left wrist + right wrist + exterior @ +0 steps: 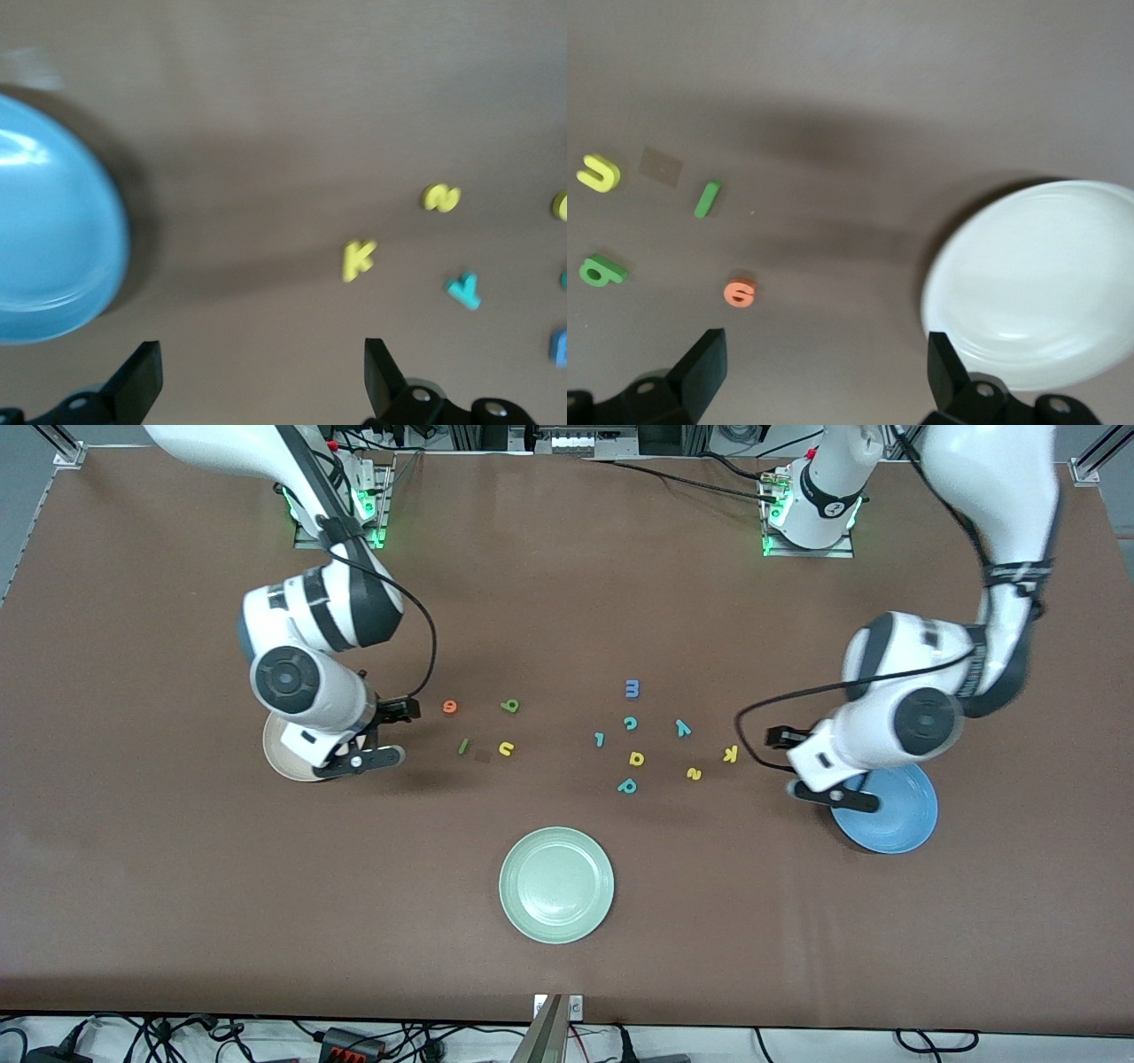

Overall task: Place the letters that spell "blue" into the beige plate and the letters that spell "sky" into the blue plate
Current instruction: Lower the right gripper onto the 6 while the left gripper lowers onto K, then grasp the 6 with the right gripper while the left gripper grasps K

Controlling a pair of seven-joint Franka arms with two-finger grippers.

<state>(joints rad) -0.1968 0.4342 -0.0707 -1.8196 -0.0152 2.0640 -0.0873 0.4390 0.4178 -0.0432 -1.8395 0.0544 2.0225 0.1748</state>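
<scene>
Both tools are released and empty: the right tool (pixel 376 735) hangs over the beige plate (pixel 276 755) near the orange e (pixel 450 707), the left tool (pixel 819 766) beside the blue plate (pixel 899 815) near the yellow k (pixel 730 755), each arm serving its own word.

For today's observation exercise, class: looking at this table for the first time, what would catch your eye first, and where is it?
Two white arms dominate: the right gripper, open, hangs over the edge of the beige plate, and the left gripper, open, over the edge of the blue plate. Between them lie small foam letters, such as the orange e and the yellow k. A pale green plate sits nearer the front camera.
</scene>
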